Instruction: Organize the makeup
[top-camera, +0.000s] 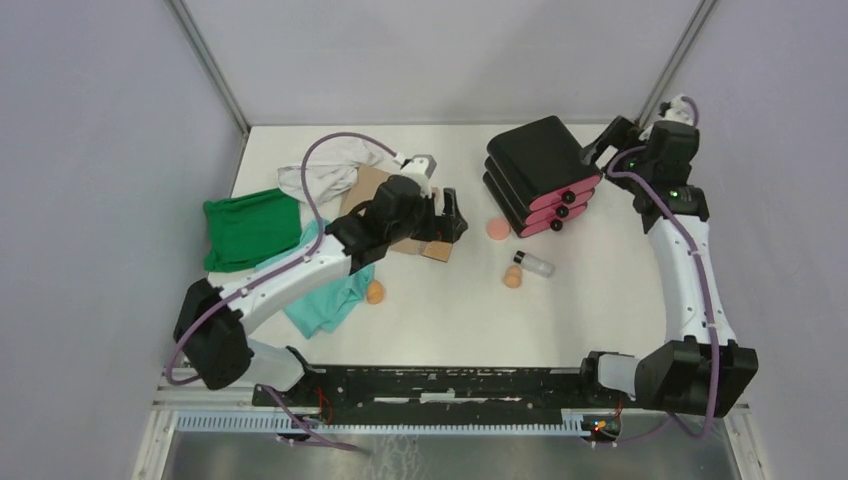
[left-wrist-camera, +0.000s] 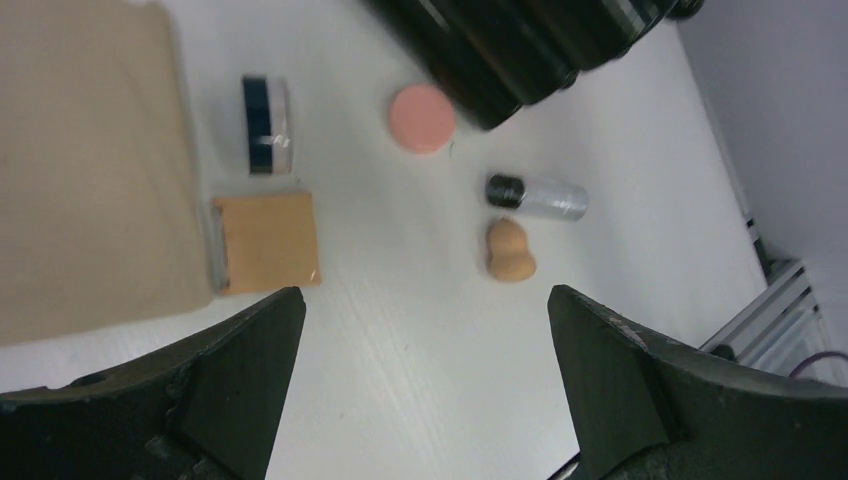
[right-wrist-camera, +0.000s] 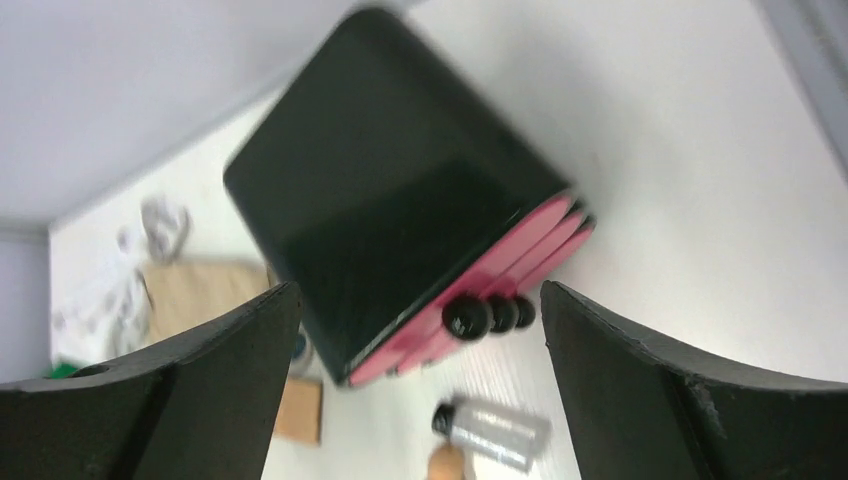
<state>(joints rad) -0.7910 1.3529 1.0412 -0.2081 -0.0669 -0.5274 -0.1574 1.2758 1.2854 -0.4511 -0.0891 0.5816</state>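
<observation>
Where jar (left-wrist-camera: 267, 125) lies sideways, print illegible, vial (left-wrist-camera: 535, 196) beside sponge (left-wrist-camera: 510, 250)

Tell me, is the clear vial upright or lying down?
Lying down: the clear vial shows its whole length, black cap at one end.

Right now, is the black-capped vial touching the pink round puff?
No, the black-capped vial lies apart from the pink round puff with a clear gap between them, close beside the tan egg-shaped sponge.
</observation>
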